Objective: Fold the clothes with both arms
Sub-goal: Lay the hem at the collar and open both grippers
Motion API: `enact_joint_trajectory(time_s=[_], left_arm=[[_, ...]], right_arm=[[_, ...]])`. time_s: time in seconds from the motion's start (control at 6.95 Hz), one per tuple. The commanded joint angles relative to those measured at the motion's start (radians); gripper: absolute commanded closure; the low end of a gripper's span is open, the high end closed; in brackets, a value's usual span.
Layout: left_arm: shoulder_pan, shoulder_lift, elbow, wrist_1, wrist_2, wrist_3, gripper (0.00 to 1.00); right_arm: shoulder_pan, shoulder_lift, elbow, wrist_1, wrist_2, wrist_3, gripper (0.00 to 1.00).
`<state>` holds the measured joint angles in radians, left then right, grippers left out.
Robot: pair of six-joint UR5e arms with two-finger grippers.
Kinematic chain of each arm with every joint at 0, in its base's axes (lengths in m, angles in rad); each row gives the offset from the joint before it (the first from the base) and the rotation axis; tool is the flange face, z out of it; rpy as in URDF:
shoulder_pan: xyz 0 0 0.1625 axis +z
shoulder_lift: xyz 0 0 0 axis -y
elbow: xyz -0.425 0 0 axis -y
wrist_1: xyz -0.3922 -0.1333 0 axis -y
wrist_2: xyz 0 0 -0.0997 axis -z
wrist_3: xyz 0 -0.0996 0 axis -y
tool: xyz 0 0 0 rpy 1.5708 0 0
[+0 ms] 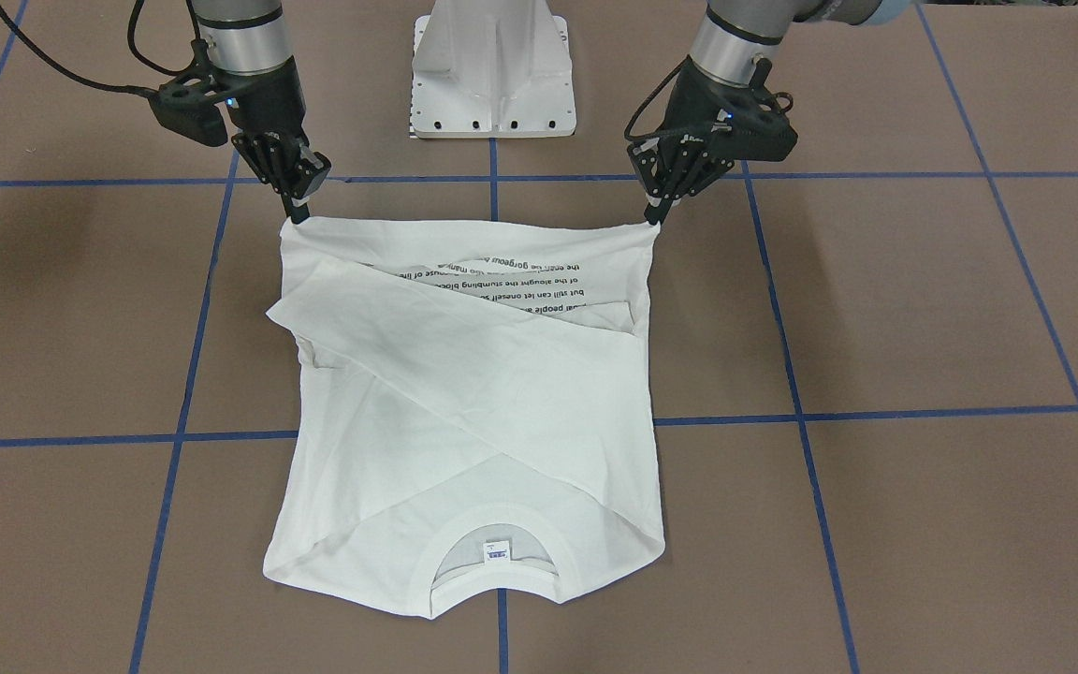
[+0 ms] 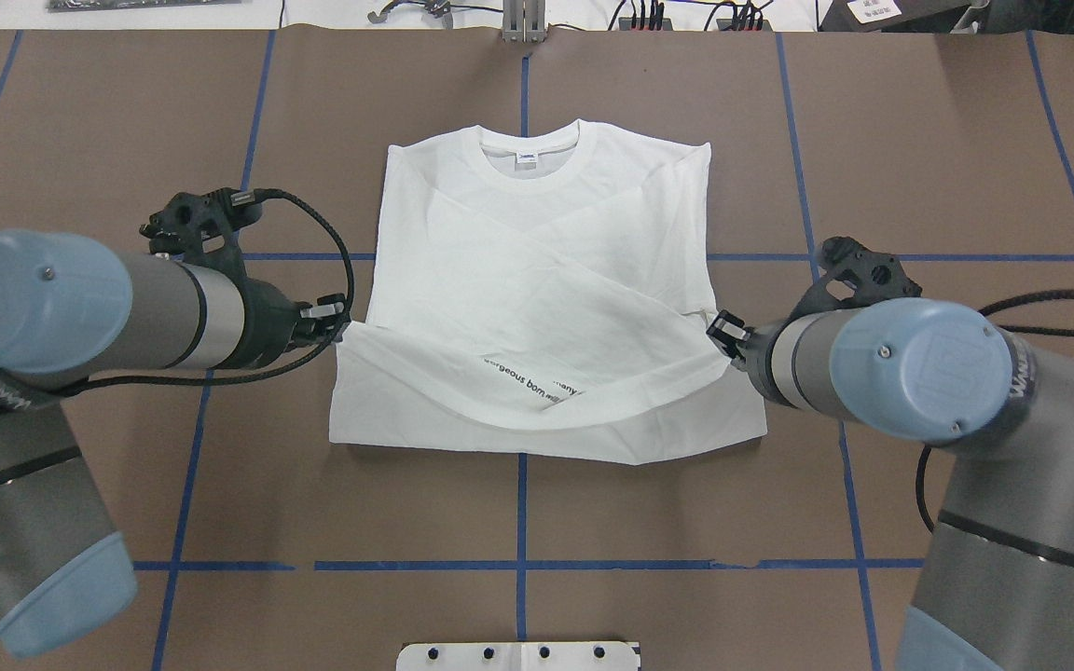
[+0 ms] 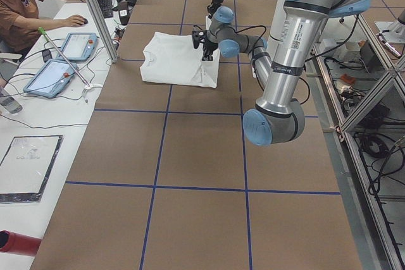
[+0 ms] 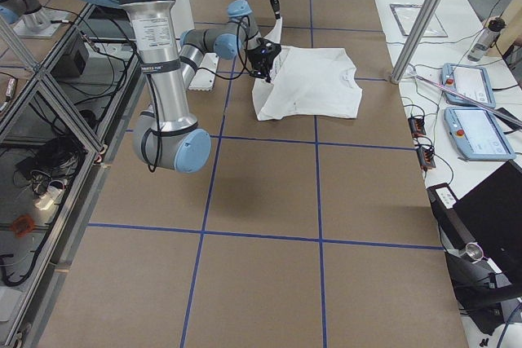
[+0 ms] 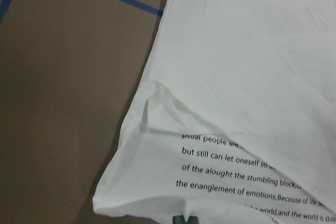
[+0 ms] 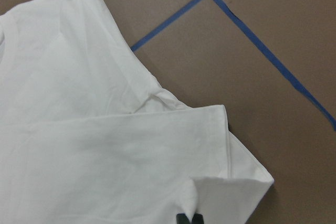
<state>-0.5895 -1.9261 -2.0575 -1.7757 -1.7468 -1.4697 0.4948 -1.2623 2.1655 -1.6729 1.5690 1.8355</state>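
Pinches the shirt's (image 1: 464, 393) near left hem corner tight in the left gripper (image 1: 657, 217) and the near right corner in the right gripper (image 1: 298, 215), holding both raised off the table (image 1: 923, 309).

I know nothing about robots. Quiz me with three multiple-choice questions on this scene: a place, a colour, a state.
1. On the T-shirt, the collar lies at: A) the end nearest the robot B) the end farthest from it C) under a sleeve.
2. On the table, the tape lines are: A) red B) blue C) yellow.
3. The left claw and right claw are: A) both shut on the T-shirt B) both open C) one open.
Answers: B, the collar lies opposite the claws; B, a blue grid on brown; A, each pinches a lifted hem corner.
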Motion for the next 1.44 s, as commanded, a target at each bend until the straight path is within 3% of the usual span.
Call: enact_joint_trajectory(time_s=[0.0, 0.43, 0.72, 0.86, 1.15, 1.3], left_arm=[[-0.111, -0.110, 0.264, -0.139, -0.002, 0.040, 1.00], [-0.154, -0.213, 0.529, -0.284, 0.000, 0.043, 1.00], [-0.171, -0.250, 0.678, -0.426, 0.004, 0.055, 1.00], [-0.182, -0.263, 0.756, -0.514, 0.006, 0.057, 1.00], [-0.191, -0.278, 0.781, -0.527, 0.009, 0.058, 1.00], [-0.199, -0.304, 0.807, -0.527, 0.009, 0.058, 1.00]], right_arm=[[0.129, 0.113, -0.190, 0.001, 0.022, -0.134, 1.00], [0.235, 0.225, -0.414, 0.042, 0.022, -0.258, 1.00], [0.267, 0.305, -0.655, 0.219, 0.020, -0.265, 1.00], [0.281, 0.310, -0.708, 0.269, 0.022, -0.289, 1.00], [0.304, 0.392, -0.829, 0.274, 0.022, -0.298, 1.00], [0.315, 0.393, -0.843, 0.274, 0.022, -0.329, 1.00]])
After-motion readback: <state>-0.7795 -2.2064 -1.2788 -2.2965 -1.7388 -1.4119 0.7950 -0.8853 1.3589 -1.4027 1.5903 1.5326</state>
